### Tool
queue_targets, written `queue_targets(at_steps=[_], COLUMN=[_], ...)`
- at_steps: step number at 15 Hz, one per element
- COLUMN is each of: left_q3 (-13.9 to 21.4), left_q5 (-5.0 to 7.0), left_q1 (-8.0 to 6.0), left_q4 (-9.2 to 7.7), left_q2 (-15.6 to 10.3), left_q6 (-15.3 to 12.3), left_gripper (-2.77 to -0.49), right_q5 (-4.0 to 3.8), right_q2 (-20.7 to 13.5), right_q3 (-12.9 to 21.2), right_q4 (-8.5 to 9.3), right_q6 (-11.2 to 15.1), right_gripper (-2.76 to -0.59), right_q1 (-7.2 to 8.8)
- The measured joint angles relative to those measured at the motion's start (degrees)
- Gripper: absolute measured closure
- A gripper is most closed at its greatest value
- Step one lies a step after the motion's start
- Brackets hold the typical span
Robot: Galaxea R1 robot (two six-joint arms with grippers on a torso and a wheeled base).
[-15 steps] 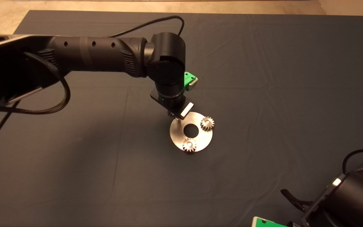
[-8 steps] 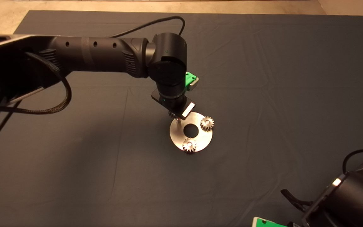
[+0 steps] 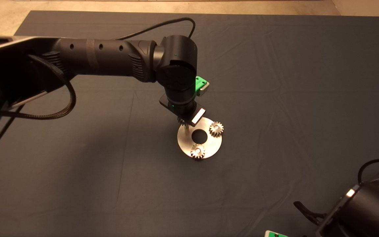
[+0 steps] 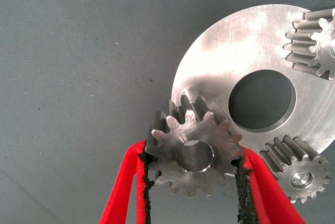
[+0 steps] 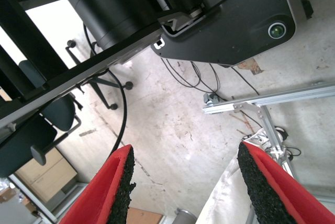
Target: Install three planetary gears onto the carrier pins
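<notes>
My left gripper (image 4: 192, 179) pinched the third gear (image 4: 194, 153) between its pads, just above the bare pin (image 4: 189, 97) at the disc's (image 4: 230, 46) edge. Two gears (image 3: 216, 128) (image 3: 197, 151) sat on their pins. My right gripper (image 5: 184, 187) waited at the mat's (image 3: 275, 82) near corner, fingers partly open.

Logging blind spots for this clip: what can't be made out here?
- Head view: left gripper fingers, hidden under its wrist.
- Left wrist view: third pin, mostly behind the held gear; hole alignment unclear.
- Same view: one seated gear, cut by the edge.
</notes>
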Motion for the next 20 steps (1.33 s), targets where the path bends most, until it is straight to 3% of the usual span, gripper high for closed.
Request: queue_targets(at_steps=[7,11,20], left_q3=[0.00,0.27,0.30], left_q5=[-0.06,-1.12,-1.24], left_q1=[0.23,2.51,2.51], left_q4=[0.00,0.00,0.72], left_q2=[1.27,1.85,1.07], left_q6=[-0.89,-1.50,-1.35], left_gripper=[-0.75,-0.75,-0.75], right_q5=[0.05,0.07,0.05], right_q2=[-0.14,-0.16,-0.18], right_q3=[0.00,0.00,0.00], right_q4=[0.06,0.09,0.09], right_q6=[-0.01,-0.01,0.01], right_gripper=[-1.45,-1.45,-1.45], right_q1=[-0.83,-0.88,-1.16])
